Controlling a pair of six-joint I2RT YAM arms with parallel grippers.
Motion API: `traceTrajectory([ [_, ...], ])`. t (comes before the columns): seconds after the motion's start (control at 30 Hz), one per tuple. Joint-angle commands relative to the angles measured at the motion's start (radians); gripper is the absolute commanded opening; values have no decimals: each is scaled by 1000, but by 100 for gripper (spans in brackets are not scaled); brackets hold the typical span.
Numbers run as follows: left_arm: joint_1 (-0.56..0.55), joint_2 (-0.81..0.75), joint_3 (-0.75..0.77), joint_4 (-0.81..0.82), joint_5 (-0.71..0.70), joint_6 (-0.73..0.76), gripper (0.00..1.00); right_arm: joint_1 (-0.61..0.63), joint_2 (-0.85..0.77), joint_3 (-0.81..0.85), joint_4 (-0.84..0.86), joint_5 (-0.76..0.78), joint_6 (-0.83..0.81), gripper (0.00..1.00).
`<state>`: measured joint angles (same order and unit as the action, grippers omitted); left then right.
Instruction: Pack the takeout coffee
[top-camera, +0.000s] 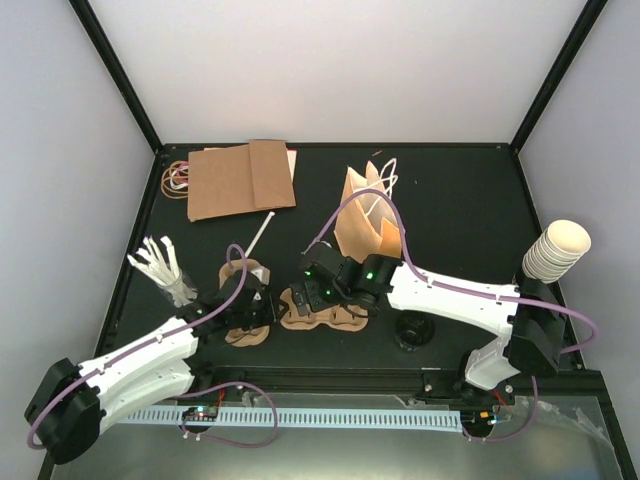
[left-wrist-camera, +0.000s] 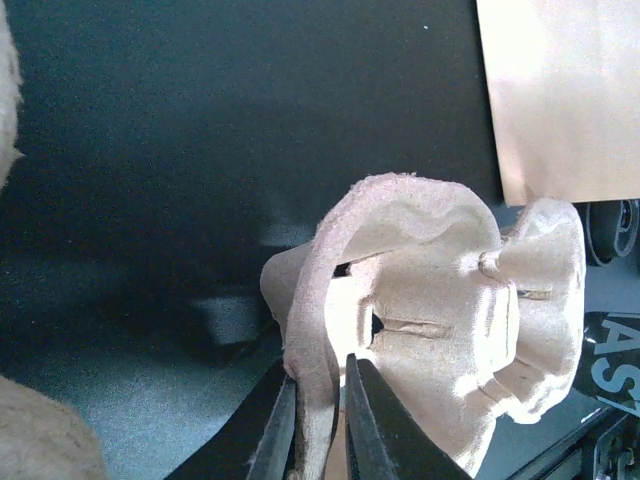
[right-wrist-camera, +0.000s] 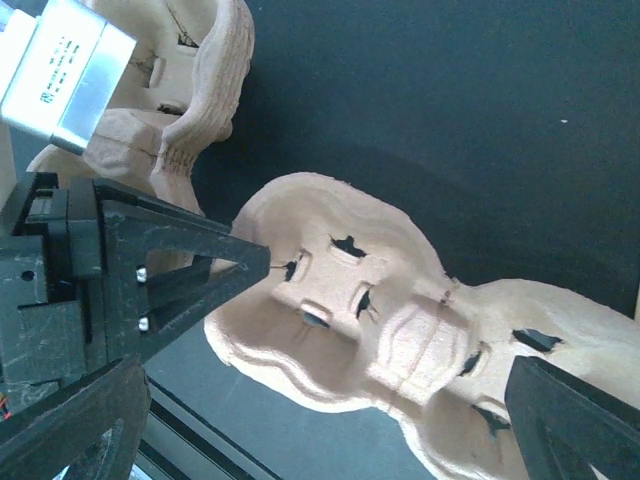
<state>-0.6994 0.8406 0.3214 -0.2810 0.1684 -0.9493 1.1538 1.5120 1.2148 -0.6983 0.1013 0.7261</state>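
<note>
- Dark table (top-camera: 470, 200), pale walls all round, and the packing has barely got going.
- The left gripper (left-wrist-camera: 318, 390) is pinched down narrow at the left end rim of the second of two pulp trays (left-wrist-camera: 440, 310); the first lies under the gripper's body, near the near edge of the table and left of centre.
- The right gripper (right-wrist-camera: 390, 340) hangs with its jaws spread wide over the second pulp tray (right-wrist-camera: 320, 215), one finger on either side, gripping nothing.
- That second tray lies on the table just right of the first, around the middle of the near edge.
- Now the takeout coffee (top-camera: 412, 330): only one dark, black-lidded cup shows. It stands on the table close to the near edge, right of the second tray and apart from it.
- Whether more cups sit behind the arms, I cannot tell.
- Not one pocket that shows has a cup in it, so nothing counts as packed yet.
- A handled paper bag (top-camera: 365, 220) stands behind the trays, toward the table's centre.
- A flat brown bag (top-camera: 240, 180) lies by the far-left corner, and a stack of cream cups (top-camera: 555, 250) waits at the right edge.
- My read is that the arms are busy getting a tray ready, not loading.
- Ahead, as I judge it: seat each lidded cup in a pocket, and perhaps bag the lot.
</note>
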Motion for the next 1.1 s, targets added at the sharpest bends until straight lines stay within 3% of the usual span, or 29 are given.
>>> traceTrajectory([
  [0.0,-17,19,17,31,-32,-26,17,16,4,-19,36,-8,50,100],
  [0.07,-19,28,21,31,-33,-28,25,20,0,-35,46,1,70,100],
  [0.23,-22,34,78,-57,-80,-4,64,24,1,-77,48,23,118,100],
  [0.3,-22,22,103,-93,-96,16,70,24,6,-88,38,43,146,100],
  [0.47,-22,-5,177,-158,-119,65,73,24,14,-126,58,57,189,99],
  [0.77,-18,-59,349,-330,-231,145,74,24,90,-121,57,71,239,87],
  [1.07,-10,-165,445,-390,-299,214,78,23,153,-117,75,82,274,82],
])
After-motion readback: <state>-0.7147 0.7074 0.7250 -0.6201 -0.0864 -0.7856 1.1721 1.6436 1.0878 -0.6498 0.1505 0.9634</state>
